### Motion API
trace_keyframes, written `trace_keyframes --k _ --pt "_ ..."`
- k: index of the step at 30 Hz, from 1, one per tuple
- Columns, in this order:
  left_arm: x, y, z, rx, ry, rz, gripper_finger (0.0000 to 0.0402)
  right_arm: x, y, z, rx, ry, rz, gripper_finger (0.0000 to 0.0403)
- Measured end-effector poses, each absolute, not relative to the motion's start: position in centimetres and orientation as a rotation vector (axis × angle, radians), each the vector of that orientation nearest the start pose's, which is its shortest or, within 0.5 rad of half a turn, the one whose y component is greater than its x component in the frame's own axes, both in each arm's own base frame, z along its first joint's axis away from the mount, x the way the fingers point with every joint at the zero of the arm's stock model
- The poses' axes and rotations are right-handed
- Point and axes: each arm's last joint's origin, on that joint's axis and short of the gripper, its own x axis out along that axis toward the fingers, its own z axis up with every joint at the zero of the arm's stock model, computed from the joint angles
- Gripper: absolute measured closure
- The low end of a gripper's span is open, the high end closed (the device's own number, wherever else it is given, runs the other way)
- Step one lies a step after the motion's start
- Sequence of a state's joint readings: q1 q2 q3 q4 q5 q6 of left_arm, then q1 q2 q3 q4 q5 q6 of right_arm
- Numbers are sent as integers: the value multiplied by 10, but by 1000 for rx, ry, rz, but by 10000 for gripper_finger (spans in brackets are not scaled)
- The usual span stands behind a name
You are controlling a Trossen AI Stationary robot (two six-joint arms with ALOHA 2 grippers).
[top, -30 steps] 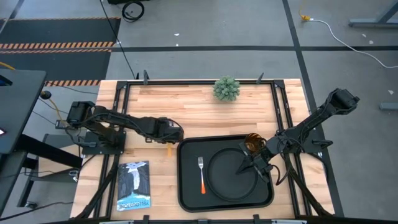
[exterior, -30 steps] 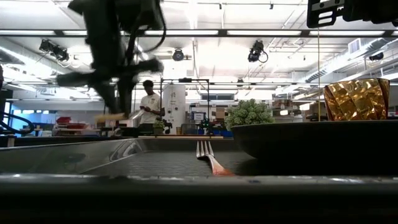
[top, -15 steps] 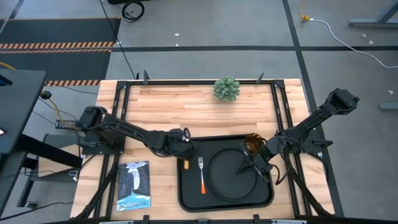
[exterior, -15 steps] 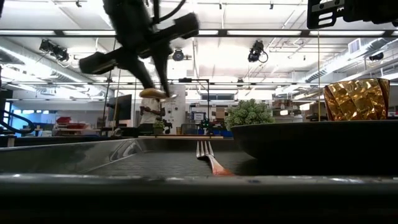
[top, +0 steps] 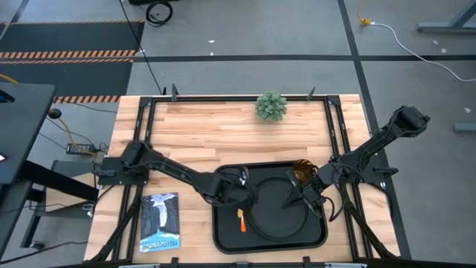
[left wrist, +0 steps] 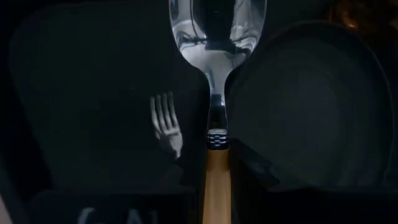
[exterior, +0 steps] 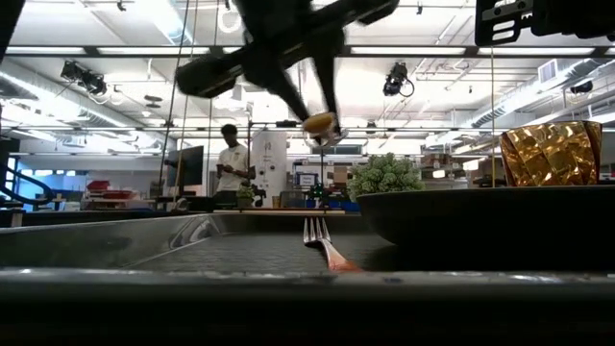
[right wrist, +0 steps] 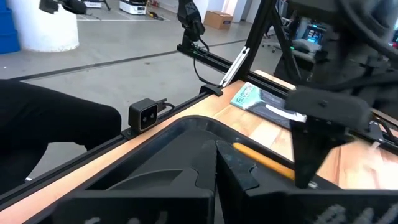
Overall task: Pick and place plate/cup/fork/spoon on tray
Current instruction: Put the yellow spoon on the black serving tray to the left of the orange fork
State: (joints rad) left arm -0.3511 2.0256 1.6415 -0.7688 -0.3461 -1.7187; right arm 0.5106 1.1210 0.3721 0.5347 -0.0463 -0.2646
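The black tray lies at the table's near middle. On it lie the round black plate and the fork, whose tines also show in the left wrist view. The amber cup stands at the tray's far right corner. My left gripper hovers over the tray above the fork's tines, shut on the spoon. My right gripper is over the plate's right part, with its fingers together. My left gripper pinches the spoon's yellow-orange handle between its two fingers, just behind the neck. The fingers slant down from above and cross the spoon's handle. The bowl sticks out beside the fingertips, lifted clear above the tray. My right gripper is well clear above the plate.
A small green potted plant stands at the far middle. A booklet lies left of the tray. Black frame rails run along the table's sides. A person stands far off in the room.
My left gripper has carried the spoon toward the table's right edge and a little nearer, from beside the tray's left far corner to over the tray above the fork. The spoon stays clear of the tray.
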Motion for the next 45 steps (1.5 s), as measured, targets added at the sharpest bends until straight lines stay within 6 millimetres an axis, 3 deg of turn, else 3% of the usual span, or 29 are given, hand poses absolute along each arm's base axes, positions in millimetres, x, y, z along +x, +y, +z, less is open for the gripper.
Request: trace_keyframes --k 6,15,33,45 --pt "412 -157 217 -1106 770 899 344 191 109 198 -307 139 580 392" --pt "403 -174 188 -1128 918 1020 344 191 109 198 -306 132 580 392" --pt "405 -177 165 -1160 1032 1054 343 191 109 198 -305 131 579 392" --pt "402 -176 164 -1150 1064 1077 343 191 109 199 -300 130 587 392"
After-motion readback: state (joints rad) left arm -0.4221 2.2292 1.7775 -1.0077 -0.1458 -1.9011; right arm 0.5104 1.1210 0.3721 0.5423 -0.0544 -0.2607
